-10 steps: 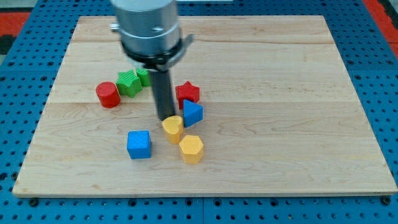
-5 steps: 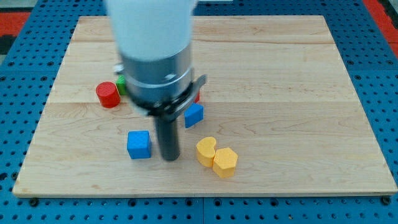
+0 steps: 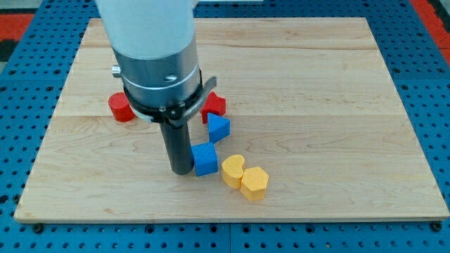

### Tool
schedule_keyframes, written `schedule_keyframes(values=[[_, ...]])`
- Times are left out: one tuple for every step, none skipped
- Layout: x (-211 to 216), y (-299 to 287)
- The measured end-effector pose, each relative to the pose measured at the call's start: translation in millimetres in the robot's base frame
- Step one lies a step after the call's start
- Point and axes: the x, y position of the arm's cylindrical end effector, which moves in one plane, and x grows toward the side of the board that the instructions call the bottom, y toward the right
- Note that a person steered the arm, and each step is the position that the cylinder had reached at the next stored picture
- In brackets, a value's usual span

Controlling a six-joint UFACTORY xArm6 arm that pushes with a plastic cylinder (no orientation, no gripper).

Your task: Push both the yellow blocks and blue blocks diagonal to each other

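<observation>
Nearest the view's bottom, on the pale wooden bench, sits a yellow hexagonal block, and touching it on its far-left side is a yellow heart-shaped block; the pair runs diagonally, rising toward the view's left. Just beyond the heart, to its left, is a blue cube block, close to the heart though the view is too coarse to say whether they touch. My tip, the lower end of the straight dark rod, presses against the cube's left face, so the cube lies between the tip and the yellow pair. There is no pincer on this arm, so nothing is apart, together or clamped; the rod simply ends at the bench.

Farther up, a blue triangular block stands just beyond the cube, slightly to its right and apart from it. Behind that, a red star-shaped block shows partly past the arm's grey housing. At the view's left a red block, probably a cylinder, peeks out from behind the housing. A blue pegboard surface surrounds the bench.
</observation>
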Motion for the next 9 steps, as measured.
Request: schedule_keyframes(values=[[25,13],[-3,15],[-34,16],[-35,19],[-56,30],[-100,61],[-132,124],[-132,81],[-119,10]])
